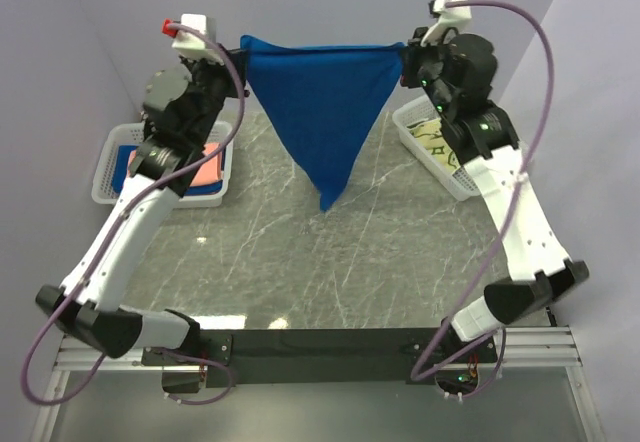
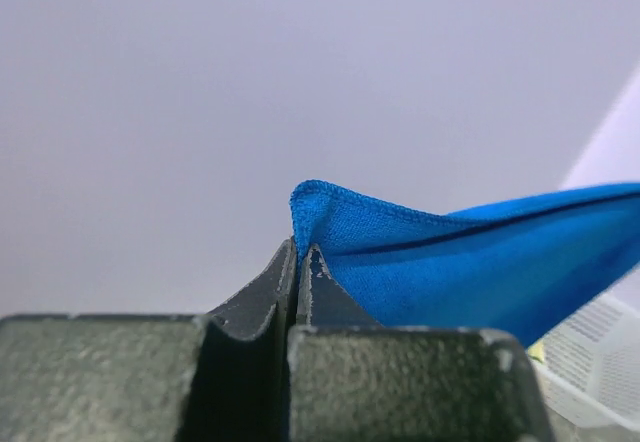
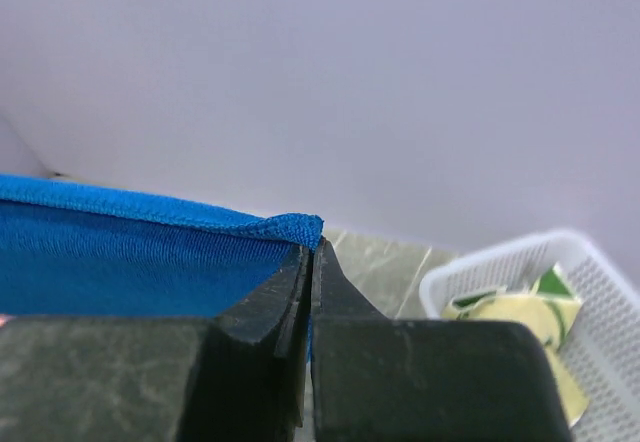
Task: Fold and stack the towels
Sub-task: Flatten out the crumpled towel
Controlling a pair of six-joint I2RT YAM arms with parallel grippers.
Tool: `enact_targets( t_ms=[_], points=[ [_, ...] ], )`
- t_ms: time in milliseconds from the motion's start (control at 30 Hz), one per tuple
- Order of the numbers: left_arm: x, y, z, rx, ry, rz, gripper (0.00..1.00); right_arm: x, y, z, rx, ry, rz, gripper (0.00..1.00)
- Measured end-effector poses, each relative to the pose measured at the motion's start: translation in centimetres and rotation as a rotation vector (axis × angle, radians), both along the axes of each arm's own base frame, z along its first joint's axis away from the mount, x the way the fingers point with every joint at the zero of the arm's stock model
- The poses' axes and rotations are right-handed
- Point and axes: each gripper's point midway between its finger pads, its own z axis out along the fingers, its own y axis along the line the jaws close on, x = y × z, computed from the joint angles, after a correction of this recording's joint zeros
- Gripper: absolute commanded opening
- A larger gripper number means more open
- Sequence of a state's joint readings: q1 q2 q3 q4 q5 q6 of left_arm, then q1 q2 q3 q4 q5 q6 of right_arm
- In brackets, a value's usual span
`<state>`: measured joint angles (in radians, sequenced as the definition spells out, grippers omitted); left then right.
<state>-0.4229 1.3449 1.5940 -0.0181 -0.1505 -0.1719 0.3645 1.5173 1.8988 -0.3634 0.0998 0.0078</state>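
above the table (image 1: pixel 250 252), a blue towel (image 1: pixel 320 112) hangs stretched btwn both arms. left gripper (image 1: pixel 238 55) is clamped tight on one top corner, right gripper (image 1: pixel 406 57) pinched on the other. top hem is taut & level, the rest droops to a point low over the surface; can't tell if it touches. prob held like this so the cloth spreads w/o bunching, ready to lay flat for folding. pink towel (image 1: pixel 205 172) sits in left basket (image 1: pixel 108 177), yellow towel (image 1: pixel 440 147) in right basket (image 1: pixel 412 130).
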Motion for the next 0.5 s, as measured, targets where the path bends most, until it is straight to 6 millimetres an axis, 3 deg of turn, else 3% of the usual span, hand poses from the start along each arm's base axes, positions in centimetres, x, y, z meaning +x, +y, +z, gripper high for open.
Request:
enact_targets(
  t_ms=[100,233,367,500],
  points=[
    [-3.5,0.0,3.3,0.018,-0.094,-0.072,0.01,-2.8,-0.3,3.1,-0.017,-0.081,0.047,0.0],
    [-9.0,0.2,6.9,0.035,-0.21,-0.179,0.01,-8.5,-0.7,6.3,-0.035,-0.193,0.144,0.0],
    [-15.2,0.7,9.4,0.051,-0.329,-0.28,0.01,-14.9,-0.7,9.0,-0.039,-0.307,0.268,0.0],
    [-20.1,1.0,10.9,0.065,-0.409,-0.372,0.01,-19.4,-0.6,11.0,-0.034,-0.393,0.36,0.0]
  ],
)
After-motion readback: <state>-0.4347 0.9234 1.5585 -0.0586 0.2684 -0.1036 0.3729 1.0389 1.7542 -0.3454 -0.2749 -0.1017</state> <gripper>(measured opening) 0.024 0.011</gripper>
